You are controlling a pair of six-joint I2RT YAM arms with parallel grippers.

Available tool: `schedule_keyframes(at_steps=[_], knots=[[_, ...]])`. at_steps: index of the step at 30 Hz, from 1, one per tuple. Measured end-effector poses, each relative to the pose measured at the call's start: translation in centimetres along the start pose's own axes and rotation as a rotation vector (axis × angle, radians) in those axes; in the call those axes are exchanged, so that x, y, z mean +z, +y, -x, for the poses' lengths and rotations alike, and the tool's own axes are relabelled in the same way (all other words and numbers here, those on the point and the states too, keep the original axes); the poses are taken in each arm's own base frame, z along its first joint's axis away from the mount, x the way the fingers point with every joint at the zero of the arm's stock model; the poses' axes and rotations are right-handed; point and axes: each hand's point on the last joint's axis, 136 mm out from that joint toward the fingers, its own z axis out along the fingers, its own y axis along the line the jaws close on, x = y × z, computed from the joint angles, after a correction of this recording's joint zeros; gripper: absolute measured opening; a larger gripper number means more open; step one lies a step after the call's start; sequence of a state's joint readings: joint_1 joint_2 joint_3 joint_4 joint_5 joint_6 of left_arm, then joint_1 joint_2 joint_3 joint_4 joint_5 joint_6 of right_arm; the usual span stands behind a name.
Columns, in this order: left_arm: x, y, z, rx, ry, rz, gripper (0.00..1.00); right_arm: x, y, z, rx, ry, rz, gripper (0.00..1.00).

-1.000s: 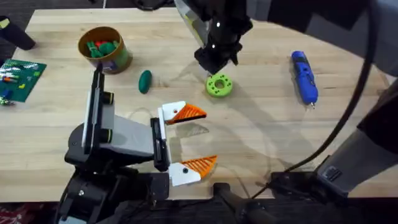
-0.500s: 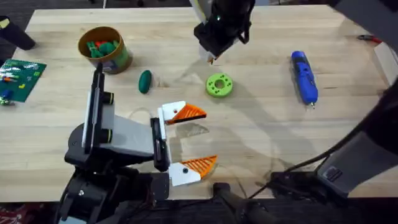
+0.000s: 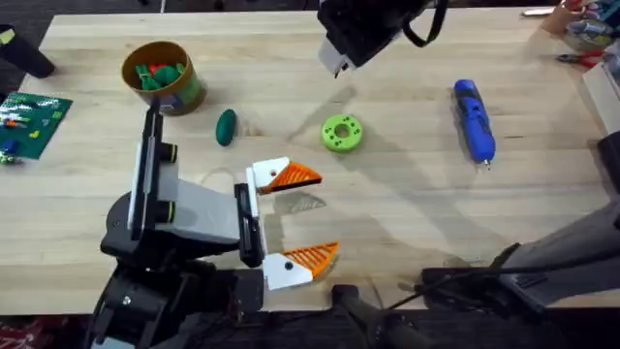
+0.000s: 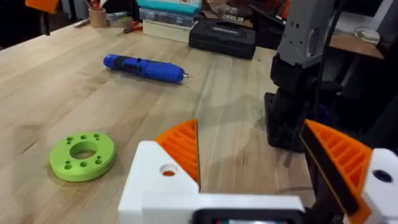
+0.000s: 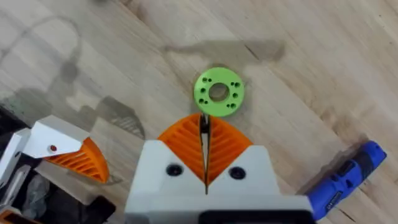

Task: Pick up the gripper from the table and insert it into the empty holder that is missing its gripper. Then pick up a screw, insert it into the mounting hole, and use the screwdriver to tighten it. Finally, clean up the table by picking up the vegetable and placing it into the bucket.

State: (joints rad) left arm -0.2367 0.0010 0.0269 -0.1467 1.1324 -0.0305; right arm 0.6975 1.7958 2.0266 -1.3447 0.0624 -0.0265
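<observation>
Pale wood forms the surface [image 3: 407, 223] on which the things are spread. The left tool [image 3: 291, 218] is seen well above the near part of the surface, its two orange-tipped fingers [image 3: 291, 176] spread wide apart with nothing between them. The right tool [image 5: 204, 140] is raised high above the far middle, its orange pads pressed together; a thin dark object can be made out in the seam between them, but what it is cannot be told. Directly below it, the lime-green ring [image 3: 341, 133] is found lying flat, just beyond the left tool's farther finger. The screwdriver [image 3: 474, 120] is laid on the right side of the surface, well apart from the ring, its metal tip pointing toward the near edge. The vegetable [image 3: 226, 127] is seen left of the ring, lying on the bare wood, near the bucket [image 3: 161, 76] but outside it. Green and red pieces are held inside the bucket at the far left.
</observation>
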Motion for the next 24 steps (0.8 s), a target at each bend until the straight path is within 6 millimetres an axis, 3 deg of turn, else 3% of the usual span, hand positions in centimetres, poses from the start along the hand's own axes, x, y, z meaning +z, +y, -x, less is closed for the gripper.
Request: schedule_keyframes(at_steps=[11, 24], knots=[[0.0, 0.0, 0.0, 0.0, 0.0, 0.0, 0.986, 0.0, 0.9, 0.0, -0.016, 0.001, 0.027, 0.007], [0.0, 0.0, 0.0, 0.0, 0.0, 0.0, 0.986, -0.5, 8.3, -0.5, -0.198, -0.005, 0.167, 0.007]])
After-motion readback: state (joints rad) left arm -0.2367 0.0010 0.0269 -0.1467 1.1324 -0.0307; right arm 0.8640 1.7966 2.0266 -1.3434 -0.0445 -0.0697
